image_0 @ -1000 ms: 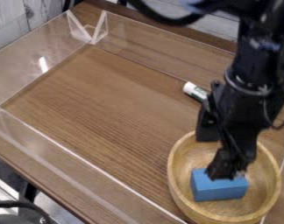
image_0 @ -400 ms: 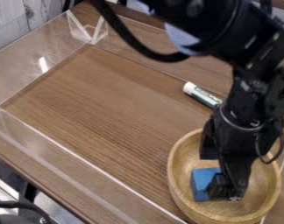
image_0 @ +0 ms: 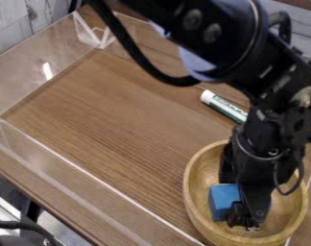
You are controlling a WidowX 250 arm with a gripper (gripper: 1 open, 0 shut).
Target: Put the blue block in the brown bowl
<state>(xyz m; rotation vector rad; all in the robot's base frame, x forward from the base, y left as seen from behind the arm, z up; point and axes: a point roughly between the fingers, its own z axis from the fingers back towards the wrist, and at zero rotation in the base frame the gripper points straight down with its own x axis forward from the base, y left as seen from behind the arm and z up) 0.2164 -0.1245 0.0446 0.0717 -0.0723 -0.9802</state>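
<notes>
The blue block (image_0: 224, 202) lies inside the brown bowl (image_0: 200, 184) at the lower right of the camera view. Only the block's left part shows; the rest is hidden behind my gripper (image_0: 251, 213). The gripper reaches down into the bowl just right of the block, and its dark fingers (image_0: 257, 208) stand apart around or beside the block. The frame does not show whether the fingers still touch the block. The bulky black arm (image_0: 248, 67) covers the upper right of the view.
A green-and-white marker (image_0: 220, 103) lies on the wooden table just behind the bowl, partly covered by the arm. Clear plastic walls (image_0: 43, 69) fence the table on the left and back. A clear triangular stand (image_0: 94, 33) sits at the far corner.
The arm has swung over and lowered across the view, hiding more of the bowl and block. The block stays in the bowl, its visible part shrinking. The jaws remain apart.
</notes>
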